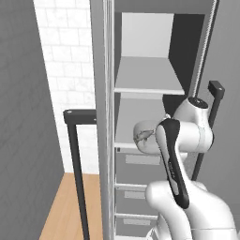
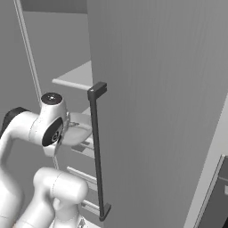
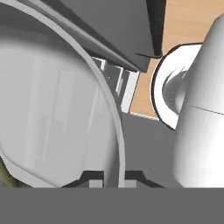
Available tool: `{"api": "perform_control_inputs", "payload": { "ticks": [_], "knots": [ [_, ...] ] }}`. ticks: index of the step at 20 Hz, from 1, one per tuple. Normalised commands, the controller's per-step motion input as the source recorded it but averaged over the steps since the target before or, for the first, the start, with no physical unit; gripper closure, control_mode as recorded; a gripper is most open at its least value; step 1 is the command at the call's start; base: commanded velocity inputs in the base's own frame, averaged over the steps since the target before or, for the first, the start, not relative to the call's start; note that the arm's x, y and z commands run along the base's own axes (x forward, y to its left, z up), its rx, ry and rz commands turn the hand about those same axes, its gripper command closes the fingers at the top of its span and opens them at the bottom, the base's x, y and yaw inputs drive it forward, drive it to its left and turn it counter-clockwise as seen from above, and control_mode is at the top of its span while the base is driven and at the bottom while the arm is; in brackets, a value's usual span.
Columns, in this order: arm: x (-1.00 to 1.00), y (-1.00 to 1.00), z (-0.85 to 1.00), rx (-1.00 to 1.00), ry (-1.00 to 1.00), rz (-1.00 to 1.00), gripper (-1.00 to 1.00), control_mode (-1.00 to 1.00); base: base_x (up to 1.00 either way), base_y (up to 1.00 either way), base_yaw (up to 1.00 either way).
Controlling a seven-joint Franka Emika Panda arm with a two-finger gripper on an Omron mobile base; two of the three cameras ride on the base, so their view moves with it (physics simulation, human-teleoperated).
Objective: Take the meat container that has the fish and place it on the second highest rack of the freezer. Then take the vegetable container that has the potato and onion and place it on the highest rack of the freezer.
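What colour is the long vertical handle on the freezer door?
The handle is dark grey, nearly black, against the lighter grey freezer door. The right base view shows it best.

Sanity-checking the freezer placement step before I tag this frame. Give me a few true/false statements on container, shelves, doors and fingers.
1. The meat container sits at the level of the lower of the two shelf boards. True.
2. The highest rack already carries a tray of vegetables. False: its visible surface is bare.
3. The freezer is closed. False: it stands open, shelves and grey drawers exposed.
4. The fingers are shut on the meat container's rim. True: the hand view shows the rim running down between them.
5. The fish lies on the wooden floor. False: it shows inside the translucent tub.
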Motion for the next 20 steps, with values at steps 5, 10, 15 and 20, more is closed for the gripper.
{"api": "perform_control_inputs", "payload": {
  "ticks": [5, 10, 15, 20],
  "knots": [
    [0.64, 0.17, -0.46, 0.0, -0.04, -0.05, 1.0, -1.0, 0.0, 0.0, 0.0],
    [0.87, 0.03, -0.38, 0.0, 0.0, -0.08, 1.0, -1.0, 0.0, 0.0, 0.0],
    [0.9, 0.0, -0.33, -0.01, 0.0, -0.06, 1.0, -1.0, 0.0, 0.0, 0.0],
    [0.87, 0.0, -0.12, 0.0, 0.0, -0.06, 1.0, -1.0, 0.0, 0.0, 0.0]
  ]
}}
